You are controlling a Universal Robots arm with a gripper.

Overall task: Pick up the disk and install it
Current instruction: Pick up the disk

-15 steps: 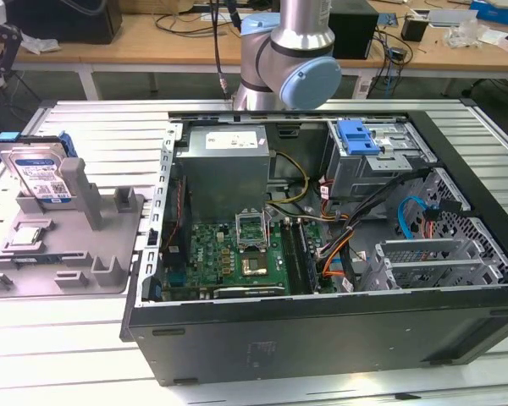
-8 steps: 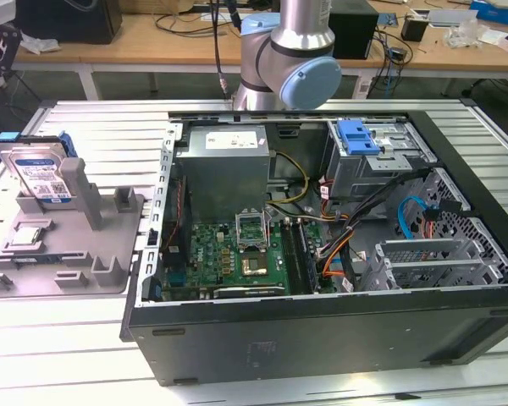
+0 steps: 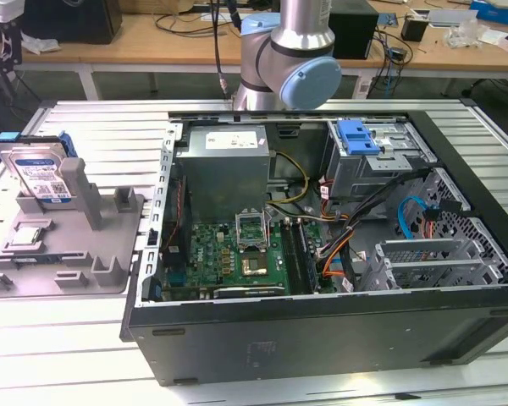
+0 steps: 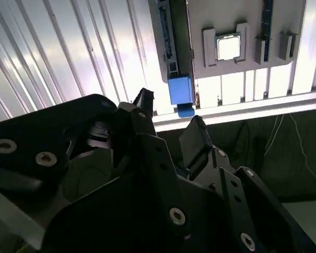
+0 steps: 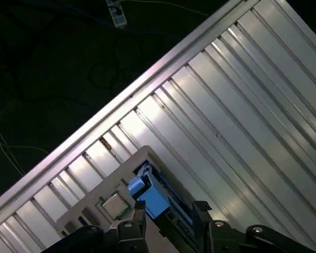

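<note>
Right now the gripper (image 4: 168,113) is part open with nothing between its jaws, and in both wrist views the dark fingertips (image 5: 139,210) sit either side of the blue bracket end of the disk (image 4: 180,90), above it and not touching. I judge the step in hand to be the approach for the pick-up. To do it well I want the jaws centred across the disk's thin edge and squared to its flat faces, then brought straight down along the slot so that the pads meet metal or bracket on both sides at once. A skewed closure could tip the drive in its holder or drag it against the slot wall. Just beside the disk in the second wrist view lies the small square silver chip (image 4: 228,47), seated in its own recess of the grey fixture (image 4: 210,66), so I keep the nearer finger clear of it. Under it all runs the ribbed aluminium table (image 5: 242,95), and the fixture sits near the table's edge. In the exterior view the disk (image 3: 44,173) stands upright at the back of the fixture on that view's left, label facing the camera, well apart from the open computer case (image 3: 322,330). Farthest off, the arm's blue-capped joint (image 3: 292,59) hangs beyond the case. Judging by the wrist cameras, the wrist points down at the fixture.
</note>
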